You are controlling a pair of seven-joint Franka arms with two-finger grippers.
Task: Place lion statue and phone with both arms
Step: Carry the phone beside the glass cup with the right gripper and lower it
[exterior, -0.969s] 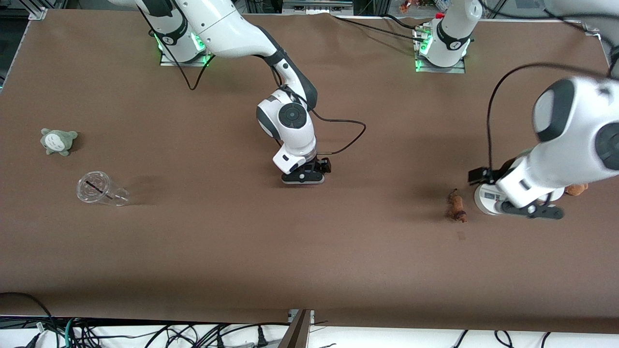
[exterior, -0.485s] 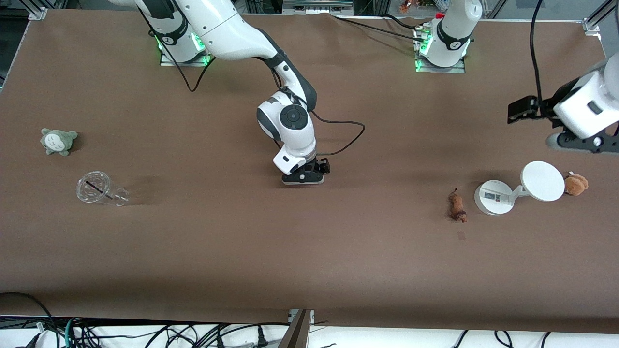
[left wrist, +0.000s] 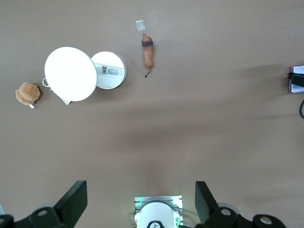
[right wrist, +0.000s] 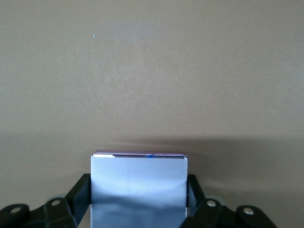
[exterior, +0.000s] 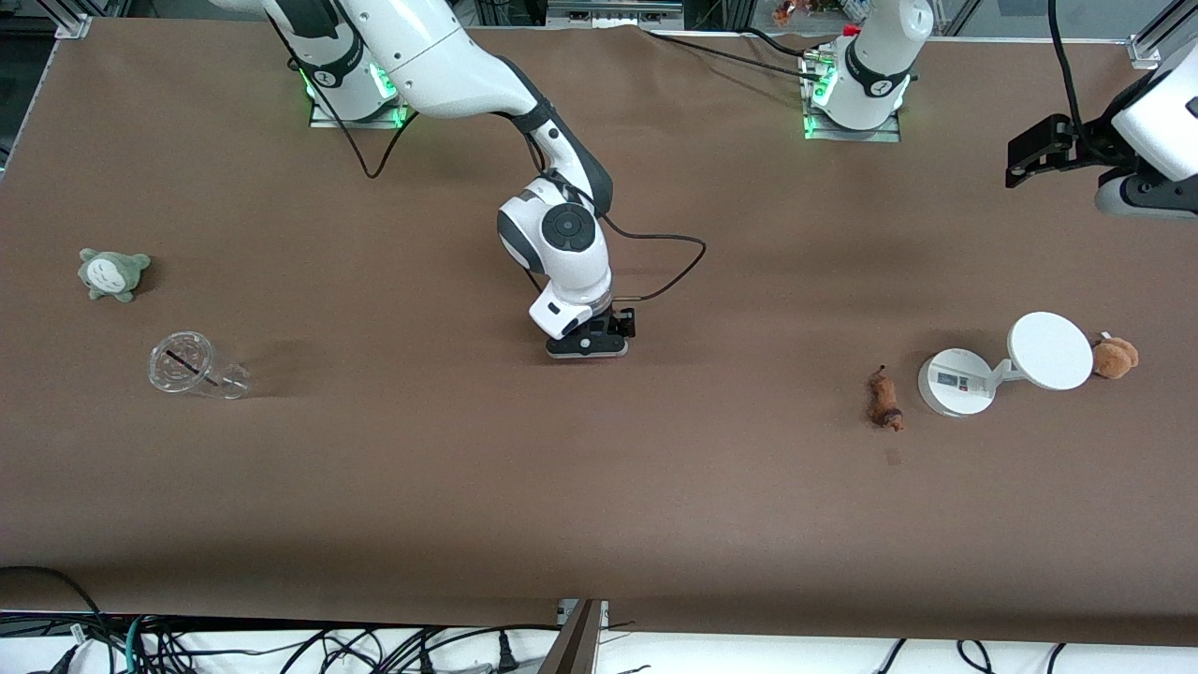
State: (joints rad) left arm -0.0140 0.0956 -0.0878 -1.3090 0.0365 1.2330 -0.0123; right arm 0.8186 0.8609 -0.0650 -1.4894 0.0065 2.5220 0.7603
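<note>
The lion statue (exterior: 883,400) lies on the table beside the white stand, toward the left arm's end; it also shows in the left wrist view (left wrist: 148,52). My left gripper (exterior: 1144,198) is raised high over the table's edge at the left arm's end, open and empty (left wrist: 140,202). My right gripper (exterior: 586,344) is down at the table's middle, shut on the phone (right wrist: 137,185), a pale lavender slab held between both fingers (right wrist: 80,194). In the front view the hand hides most of the phone.
A white round-based stand (exterior: 955,382) with a disc (exterior: 1050,350) stands next to the lion, with an orange-brown plush (exterior: 1114,357) beside the disc. A grey plush (exterior: 112,272) and a tipped clear cup (exterior: 192,367) lie toward the right arm's end.
My left arm has lifted away from the stand and swung up toward its own end of the table, uncovering stand and plush. My right gripper has hardly moved.
</note>
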